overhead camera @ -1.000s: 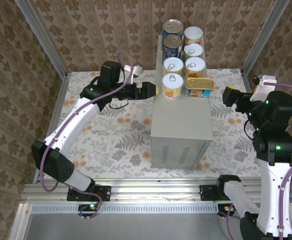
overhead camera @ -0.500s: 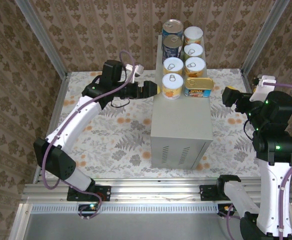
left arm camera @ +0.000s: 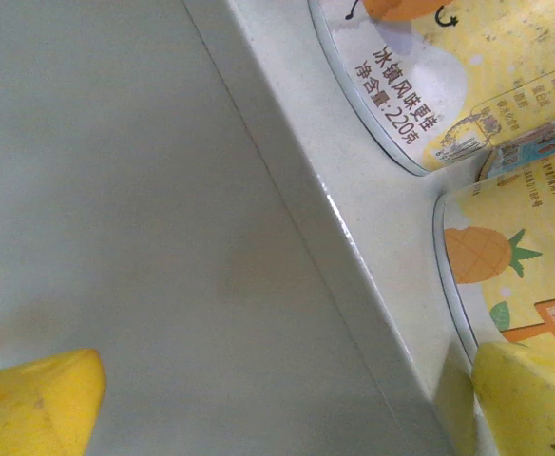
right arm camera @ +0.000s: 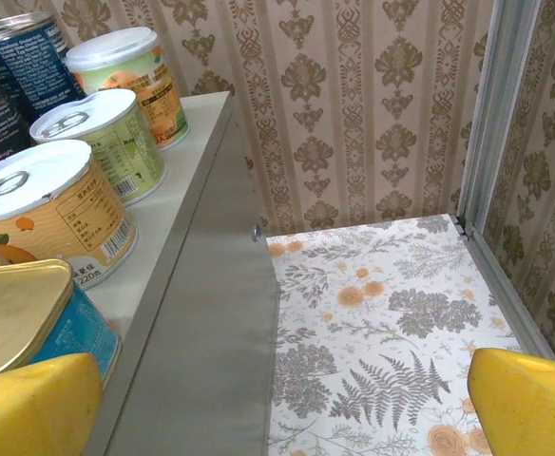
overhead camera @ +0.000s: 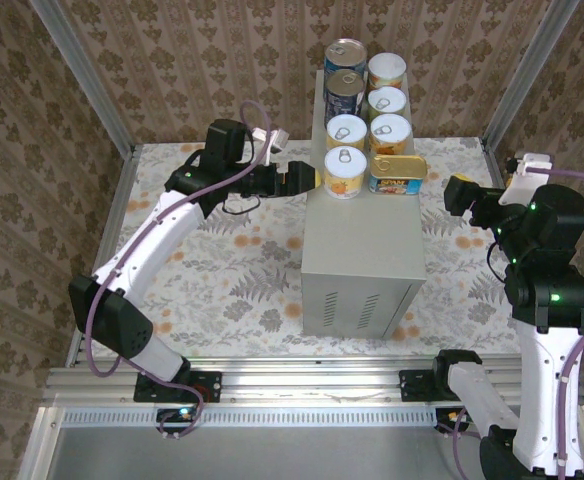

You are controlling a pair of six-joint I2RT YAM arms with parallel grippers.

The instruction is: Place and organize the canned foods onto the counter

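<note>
- the cans [overhead camera: 364,100] are all standing up straight in two rows on the flat top of the grey counter [overhead camera: 362,235]; none are lying on the flowery floor [overhead camera: 232,270].
- the left pincer [overhead camera: 302,180] is hanging wide open with nothing in it, right at the counter's left edge.
- the front yellow can [overhead camera: 345,172] is sitting just beside that pincer, a little past its tips, toward the robot's right.
- in the left wrist view the yellow fingers [left arm camera: 35,404] are reaching over the counter's edge, and the pineapple can [left arm camera: 510,285] is showing close to the other finger.
- the right pincer [overhead camera: 459,192] is also staying wide open and holding nothing, well apart from the counter, off its right side.
- the flat yellow-blue tin [overhead camera: 397,172] is lying at the front of the right row, its long side going left to right; the right arm is the nearer one to it.
- i am thinking the left arm is nearer for any nudge to the front yellow can, and it would need to go sideways, to the right.
</note>
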